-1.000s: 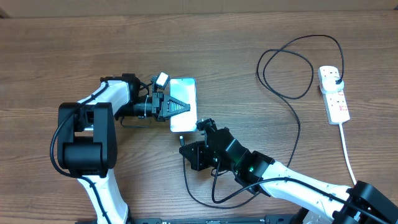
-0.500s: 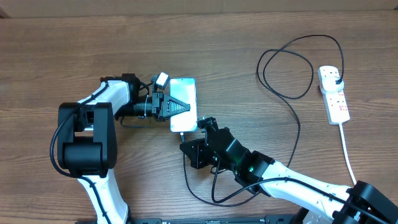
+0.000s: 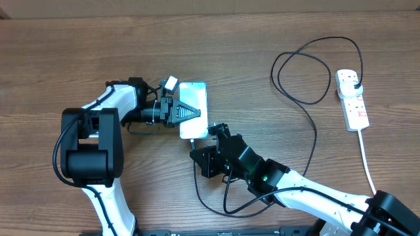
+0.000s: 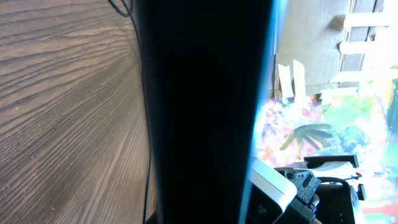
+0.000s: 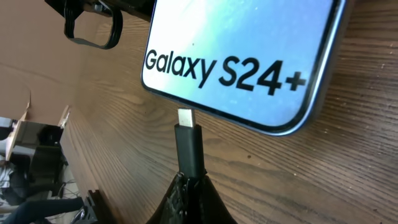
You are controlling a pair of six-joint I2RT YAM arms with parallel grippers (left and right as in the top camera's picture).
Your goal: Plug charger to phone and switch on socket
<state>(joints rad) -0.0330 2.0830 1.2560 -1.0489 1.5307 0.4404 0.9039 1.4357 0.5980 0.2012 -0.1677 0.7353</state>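
The phone (image 3: 195, 92) is held above the table with its cyan screen up. My left gripper (image 3: 187, 113) reaches in from the left and is shut on it. In the left wrist view the phone's dark edge (image 4: 205, 112) fills the middle. My right gripper (image 3: 213, 133) is shut on the charger's connector (image 5: 189, 149). Its metal tip sits just short of the phone's lower edge (image 5: 242, 56), under the "Galaxy S24+" text. The black charger cable (image 3: 315, 131) loops right to its plug in the white socket (image 3: 356, 110).
The socket's thick white cord (image 3: 367, 164) runs down the right side towards the front edge. The charger cable forms a wide loop at the back right and another loop under my right arm (image 3: 226, 210). A cardboard wall borders the table's far edge.
My right gripper has shifted very slightly with the connector near the phone's lower edge. The left gripper and the phone have not moved.
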